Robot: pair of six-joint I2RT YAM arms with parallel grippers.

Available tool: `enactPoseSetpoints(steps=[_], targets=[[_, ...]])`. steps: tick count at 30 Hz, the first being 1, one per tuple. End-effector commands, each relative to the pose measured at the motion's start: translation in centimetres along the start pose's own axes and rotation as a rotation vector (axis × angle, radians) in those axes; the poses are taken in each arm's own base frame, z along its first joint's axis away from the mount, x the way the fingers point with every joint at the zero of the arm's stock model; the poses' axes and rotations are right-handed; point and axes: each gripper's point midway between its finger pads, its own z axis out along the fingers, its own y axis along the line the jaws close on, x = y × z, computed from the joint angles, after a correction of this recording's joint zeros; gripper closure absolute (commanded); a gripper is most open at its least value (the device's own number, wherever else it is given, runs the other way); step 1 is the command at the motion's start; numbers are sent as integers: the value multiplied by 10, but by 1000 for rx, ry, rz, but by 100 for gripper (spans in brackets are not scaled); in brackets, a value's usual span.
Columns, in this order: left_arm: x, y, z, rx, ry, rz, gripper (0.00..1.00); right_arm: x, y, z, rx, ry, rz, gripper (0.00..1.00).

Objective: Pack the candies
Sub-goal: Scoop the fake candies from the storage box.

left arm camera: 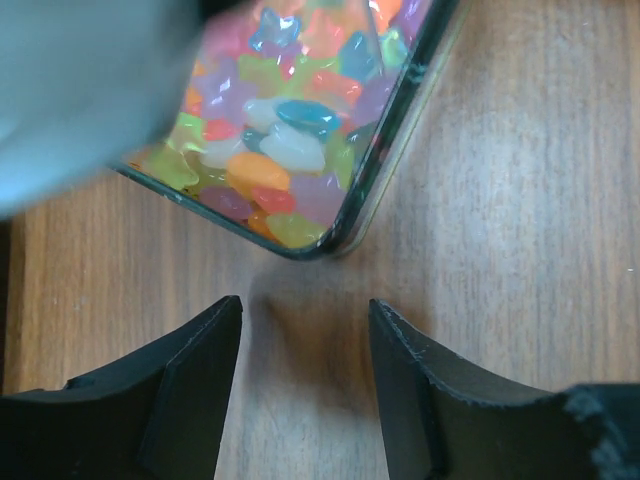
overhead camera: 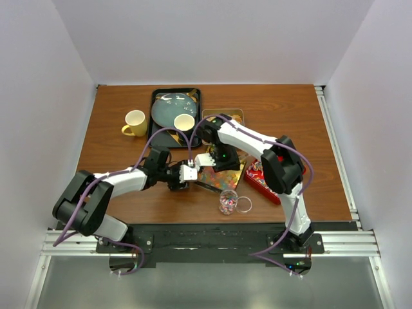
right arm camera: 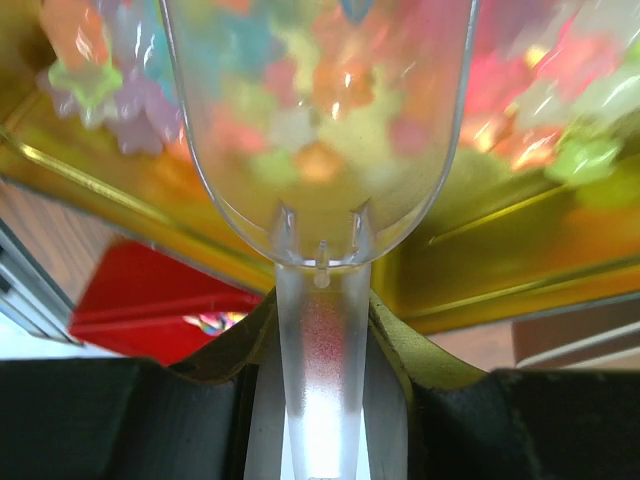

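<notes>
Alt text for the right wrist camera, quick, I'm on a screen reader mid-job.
The right gripper is shut on the handle of a clear plastic scoop, whose bowl reaches over a gold tin of pastel candies. A red box shows at lower left.

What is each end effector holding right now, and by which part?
Right end effector grips the clear scoop by its handle. Left end effector holds nothing, open above the table.
</notes>
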Motion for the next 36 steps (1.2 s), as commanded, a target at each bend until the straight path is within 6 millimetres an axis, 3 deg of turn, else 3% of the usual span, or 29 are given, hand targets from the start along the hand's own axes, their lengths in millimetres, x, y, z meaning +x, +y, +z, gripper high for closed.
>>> enactPoseSetpoints(steps=[1,9,16,28,36], targets=[[-6,10,2,-36,-18,33,42,-26,-3,-10,-32,-102,123,100],[-3,20,0,-68,-22,-9,44,-57,-8,-3,-17,-266,141,100],[-8,30,-5,-98,-43,-58,45,-76,-25,8,101,-382,202,100],[-31,36,-30,-114,-61,-146,42,-72,-19,13,196,-452,182,100],[-33,33,-71,-161,-9,-185,39,-70,-17,14,212,-519,198,100]])
